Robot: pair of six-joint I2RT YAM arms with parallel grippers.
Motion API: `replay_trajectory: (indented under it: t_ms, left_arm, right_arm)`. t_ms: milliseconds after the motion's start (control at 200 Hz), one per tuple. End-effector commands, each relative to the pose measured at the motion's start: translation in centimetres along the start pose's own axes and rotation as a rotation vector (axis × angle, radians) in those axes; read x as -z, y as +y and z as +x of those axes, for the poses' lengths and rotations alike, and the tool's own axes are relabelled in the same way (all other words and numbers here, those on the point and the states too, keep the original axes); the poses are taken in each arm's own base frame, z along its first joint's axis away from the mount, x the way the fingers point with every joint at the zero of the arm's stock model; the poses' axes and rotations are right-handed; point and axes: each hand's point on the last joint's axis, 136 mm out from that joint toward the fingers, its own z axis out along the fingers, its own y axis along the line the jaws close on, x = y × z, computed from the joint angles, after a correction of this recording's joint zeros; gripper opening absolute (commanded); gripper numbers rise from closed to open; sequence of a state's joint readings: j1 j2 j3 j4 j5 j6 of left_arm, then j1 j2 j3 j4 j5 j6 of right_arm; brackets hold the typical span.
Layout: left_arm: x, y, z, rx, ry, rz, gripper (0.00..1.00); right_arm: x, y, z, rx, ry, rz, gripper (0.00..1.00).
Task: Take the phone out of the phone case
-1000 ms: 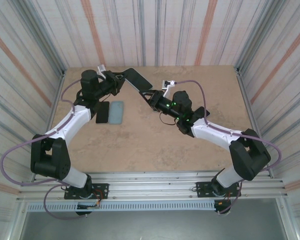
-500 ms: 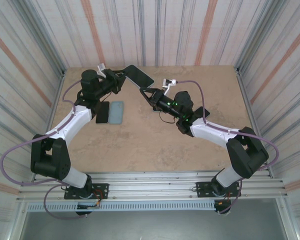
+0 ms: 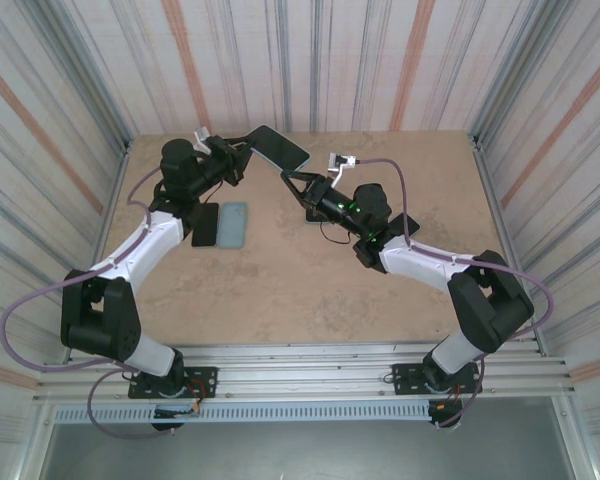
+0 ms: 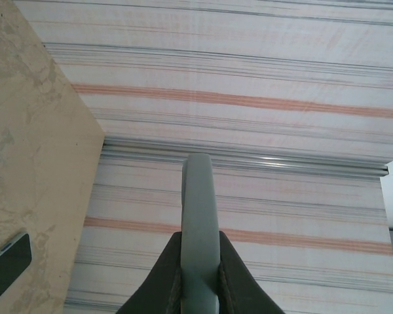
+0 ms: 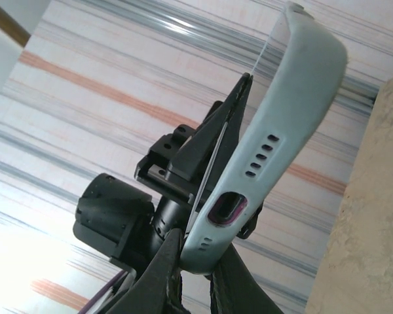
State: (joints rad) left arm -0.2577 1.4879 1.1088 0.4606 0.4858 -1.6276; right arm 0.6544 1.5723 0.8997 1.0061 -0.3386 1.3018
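Holding the cased handset in the air between them, both arms had met over the far side of the table (image 3: 310,280). The left gripper (image 3: 248,152) was clamped on 1 end of the phone case (image 5: 285,111); its wrist view showed the 2 fingers pressed tight against the case's grey-blue edge. The right gripper (image 5: 191,265) was nipped narrow on the opposite end, its fingers pinching the bottom corner just below the charging port and the row of speaker holes.

The phone (image 3: 280,150) sat raised near the back wall, dark screen facing up and tilted, well clear of the table surface. As far as could be judged, it was still seated in the case: the rim wrapped the whole outline in the top view. A thin pale line ran alongside the case in the right wrist view, but it was too fine to say whether an edge had begun to lift.

So the pick-up and the 2-handed grip looked done, while the actual separation was left: peeling a corner of the case back and freeing the phone. On the table below the left arm lay a dark phone (image 3: 205,224) just beside a pale blue case (image 3: 234,224), both flat and untouched.
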Motion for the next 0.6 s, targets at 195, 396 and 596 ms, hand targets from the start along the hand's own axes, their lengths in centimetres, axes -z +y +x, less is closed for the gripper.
replay_trajectory:
  t_ms: [195, 396, 596]
  left_arm:
    - [3.3, -10.2, 4.8, 0.012, 0.128, 0.254, 0.06]
    - [3.8, -10.4, 5.2, 0.008, 0.131, 0.263, 0.03]
    - [3.8, -10.5, 5.5, -0.003, 0.142, 0.258, 0.03]
  right_arm:
    - [0.6, -5.9, 1.6, 0.151, 0.131, 0.144, 0.12]
    - [0.8, -6.9, 1.1, 0.185, 0.163, 0.207, 0.12]
    - [1.1, -6.8, 0.8, 0.233, 0.178, 0.250, 0.13]
